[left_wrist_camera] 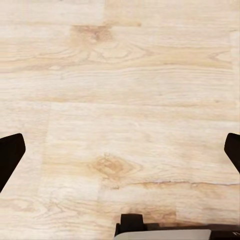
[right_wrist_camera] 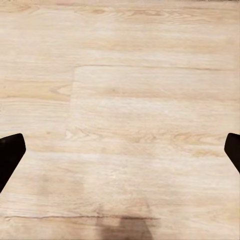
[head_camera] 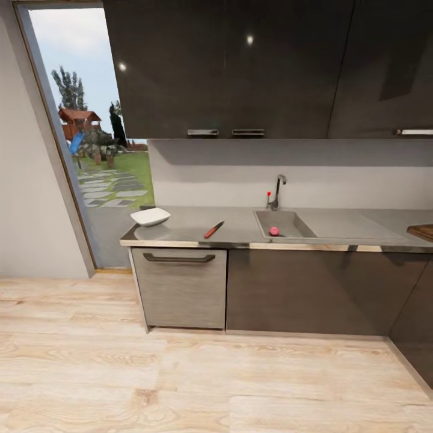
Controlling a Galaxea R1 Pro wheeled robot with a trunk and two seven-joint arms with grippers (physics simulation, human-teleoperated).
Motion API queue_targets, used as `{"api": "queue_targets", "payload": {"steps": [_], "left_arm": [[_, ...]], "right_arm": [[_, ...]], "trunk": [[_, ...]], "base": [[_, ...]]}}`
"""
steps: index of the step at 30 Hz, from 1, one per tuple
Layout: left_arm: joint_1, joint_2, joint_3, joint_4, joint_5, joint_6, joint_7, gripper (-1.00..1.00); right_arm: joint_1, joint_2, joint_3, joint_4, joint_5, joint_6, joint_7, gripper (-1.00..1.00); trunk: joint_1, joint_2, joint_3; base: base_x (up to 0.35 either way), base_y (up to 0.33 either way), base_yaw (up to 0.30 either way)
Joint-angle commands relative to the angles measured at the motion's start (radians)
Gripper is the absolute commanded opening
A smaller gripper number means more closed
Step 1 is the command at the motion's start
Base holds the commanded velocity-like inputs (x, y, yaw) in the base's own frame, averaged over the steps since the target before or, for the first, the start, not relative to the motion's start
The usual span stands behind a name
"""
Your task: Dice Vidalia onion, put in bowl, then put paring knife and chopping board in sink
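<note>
Pink onion (head_camera: pixel 274 231): a small round thing lying in the sink (head_camera: pixel 294 218) basin, near its front wall, untouched.
Sink: grey steel, set into the tabletop (head_camera: pixel 240 225), with the tap (head_camera: pixel 278 191) at its back edge and a flat drainboard running off to one side.
Paring knife (head_camera: pixel 213 230): lies flat on the tabletop beside the sink, on the side away from the drainboard, red handle toward the front edge.
Bowl (head_camera: pixel 150 216): white, further from the sink than the knife, at the tabletop's end by the doorway; nothing visible in it.
Chopping board (head_camera: pixel 423 231): a dark wooden corner at the picture's edge, beyond the drainboard, well apart from the sink.
Step in hand: by my reading, the approach; nothing of the task is done yet.
Next move: roll up close to the sink so an arm can reach down into the basin for the onion.
Left hand (left_wrist_camera: pixel 120 152): fingers spread wide, holding nothing, wooden floor (left_wrist_camera: pixel 120 90) below.
Right hand (right_wrist_camera: pixel 120 152): likewise wide apart and empty over the floor.
</note>
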Motion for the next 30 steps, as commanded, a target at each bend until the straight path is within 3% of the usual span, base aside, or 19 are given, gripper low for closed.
{"api": "queue_targets", "payload": {"steps": [1,30], "left_arm": [[0.0,0.0,0.001,-0.001,0.001,-0.002,0.0,1.0],[0.0,0.0,0.001,-0.001,0.001,-0.002,0.0,1.0]], "right_arm": [[-0.001,0.0,0.0,0.001,0.0,-0.003,0.0,1.0],[0.0,0.0,0.001,0.001,0.0,-0.003,0.0,1.0]], "trunk": [[-0.004,0.007,0.002],[-0.115,0.21,0.093]], "base": [[0.0,0.0,0.0],[0.0,0.0,0.0]]}}
